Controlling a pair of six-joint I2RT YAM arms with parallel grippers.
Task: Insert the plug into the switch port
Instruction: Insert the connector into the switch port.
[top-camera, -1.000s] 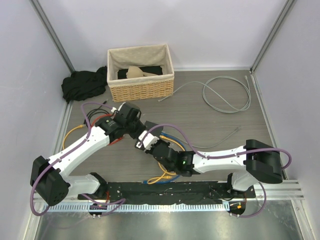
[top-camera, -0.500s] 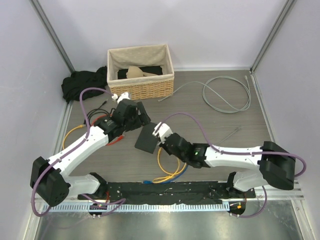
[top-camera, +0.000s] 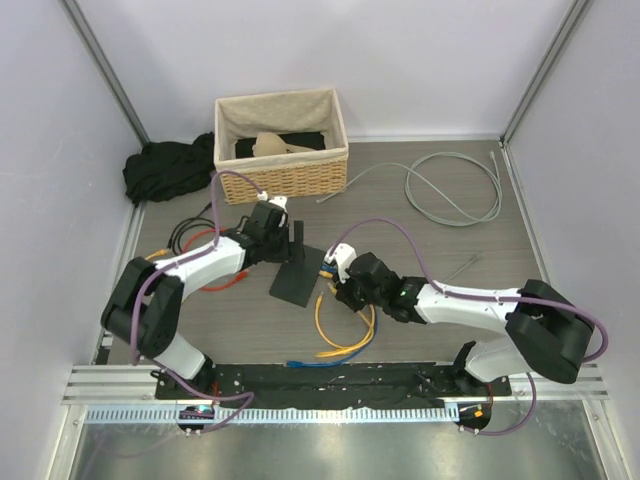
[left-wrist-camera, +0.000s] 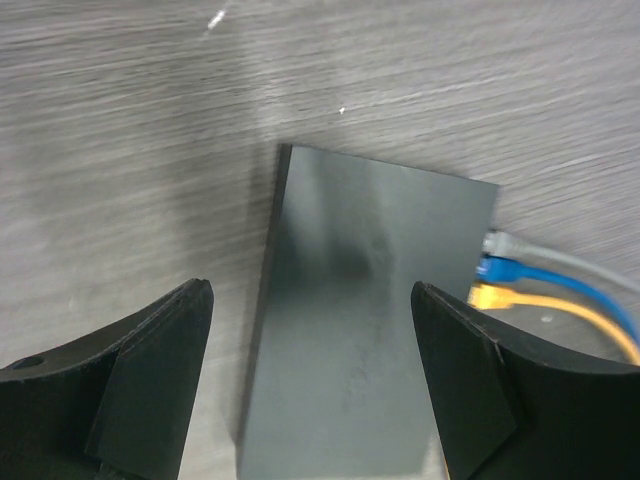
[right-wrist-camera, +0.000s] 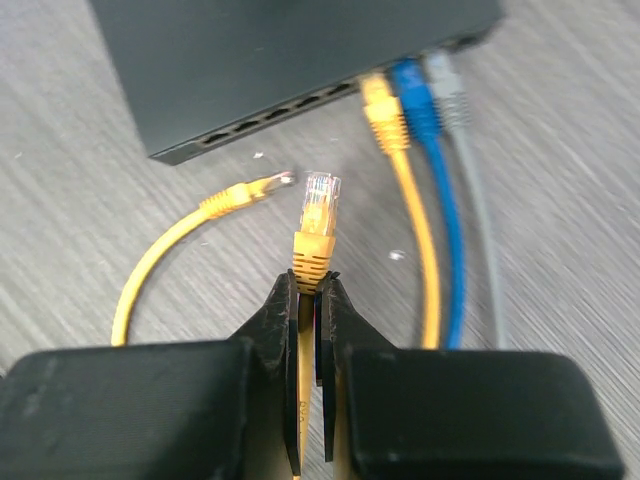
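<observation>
Matte dark-grey switch (left-wrist-camera: 365, 330), a flat rectangular box with a plain smooth top, lies on the streaked grey wood-grain tabletop (left-wrist-camera: 120, 120).

The left gripper (left-wrist-camera: 310, 350) hangs over it, its black wedge-shaped fingers (left-wrist-camera: 150, 370) spread wide to either side. The right gripper (right-wrist-camera: 310, 285) pinches a yellow cable, jaws almost together, just behind its clear ridged plastic plug (right-wrist-camera: 320, 200). The plug points at the switch's row of sockets, near but short of it. Yellow, blue and grey cables (right-wrist-camera: 415, 110) occupy the end ports.
</observation>
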